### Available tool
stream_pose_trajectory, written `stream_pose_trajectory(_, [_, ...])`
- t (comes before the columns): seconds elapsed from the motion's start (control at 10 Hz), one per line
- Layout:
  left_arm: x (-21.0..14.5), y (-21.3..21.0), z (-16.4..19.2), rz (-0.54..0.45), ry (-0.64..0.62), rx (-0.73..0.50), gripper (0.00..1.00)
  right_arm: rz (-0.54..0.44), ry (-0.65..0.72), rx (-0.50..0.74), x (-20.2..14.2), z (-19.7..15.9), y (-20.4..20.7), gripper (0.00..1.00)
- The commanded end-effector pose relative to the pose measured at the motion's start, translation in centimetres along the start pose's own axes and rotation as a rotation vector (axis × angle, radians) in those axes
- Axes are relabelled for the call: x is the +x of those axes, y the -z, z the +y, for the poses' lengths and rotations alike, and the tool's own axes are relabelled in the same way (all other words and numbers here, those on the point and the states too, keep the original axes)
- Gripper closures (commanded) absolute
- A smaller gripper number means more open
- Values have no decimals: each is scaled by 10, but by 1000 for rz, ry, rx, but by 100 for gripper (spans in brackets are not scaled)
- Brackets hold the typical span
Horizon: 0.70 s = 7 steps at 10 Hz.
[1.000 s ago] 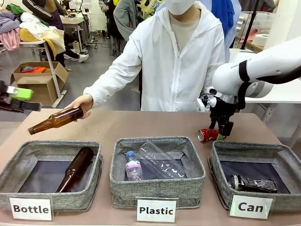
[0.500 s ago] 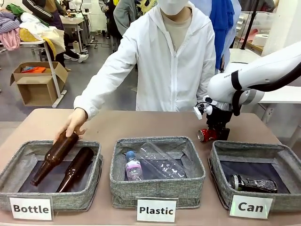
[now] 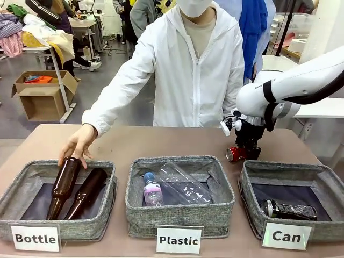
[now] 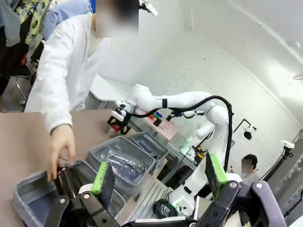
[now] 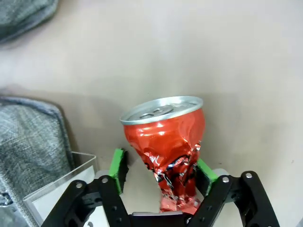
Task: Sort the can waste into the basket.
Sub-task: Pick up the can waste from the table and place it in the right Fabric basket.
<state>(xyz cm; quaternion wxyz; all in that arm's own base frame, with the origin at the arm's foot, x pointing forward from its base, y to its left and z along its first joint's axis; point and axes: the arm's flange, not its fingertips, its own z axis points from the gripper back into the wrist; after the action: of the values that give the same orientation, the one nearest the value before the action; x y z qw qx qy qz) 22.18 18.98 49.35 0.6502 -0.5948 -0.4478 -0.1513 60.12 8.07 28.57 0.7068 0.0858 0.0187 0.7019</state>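
Ideally, the right gripper (image 5: 158,172), its green pads narrowed against the crushed red can (image 5: 166,142), squeezes gently before lifting toward the Can basket (image 3: 252,199) at five o'clock.

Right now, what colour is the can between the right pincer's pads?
Shiny red with a silver end, clearest in the right wrist view.

Bright, even indoor light from overhead; soft, faint shadows on the table (image 3: 161,142). Sharp across the front view. Strong wide-angle bending at the left wrist view's edges, pale washed-out ceiling glare. Slight softness around the red can (image 5: 165,142), glints on its crumpled metal.
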Motion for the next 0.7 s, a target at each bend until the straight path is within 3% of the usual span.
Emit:
stream_pose_trajectory(0.0, [3, 19, -1, 33, 20, -20, 0, 28, 26, 16, 2, -2, 0, 100])
stream_pose_trajectory(0.1, [7, 37, 4, 90, 11, -34, 0, 26, 33, 16, 1, -2, -1, 86])
stream_pose_trajectory(0.3, [11, 81, 12, 219, -17, -28, 0, 31, 49, 7, -6, 1, -7, 100])
stream_pose_trajectory(0.6, [1, 195, 32, 560, -65, -63, 0, -24, 111, -41, -29, 17, -33, 100])
